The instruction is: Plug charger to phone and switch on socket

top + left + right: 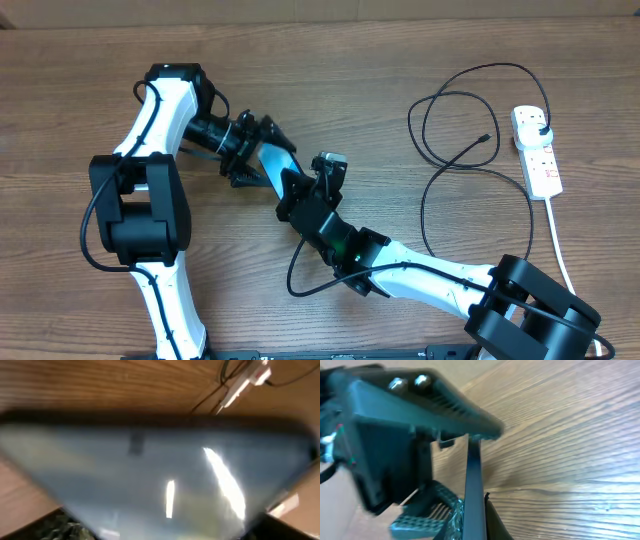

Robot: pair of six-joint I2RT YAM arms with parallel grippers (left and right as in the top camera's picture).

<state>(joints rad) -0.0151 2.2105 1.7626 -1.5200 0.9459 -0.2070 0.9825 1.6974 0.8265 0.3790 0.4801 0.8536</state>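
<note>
Jaws of the right end effector (296, 188) are clamped shut on one end of the slim rectangular blue-screened phone (276, 160), at centre frame over the wooden bench (80, 60); the left end effector (254, 152) stands spread wide around its other end.

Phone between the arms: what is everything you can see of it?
The phone is a slim slab with a glossy pale blue screen showing glare, and dark edges. Screen upward, it spans between the right end effector, shut on its thin edge, and the left end effector, whose grip is unclear.
</note>
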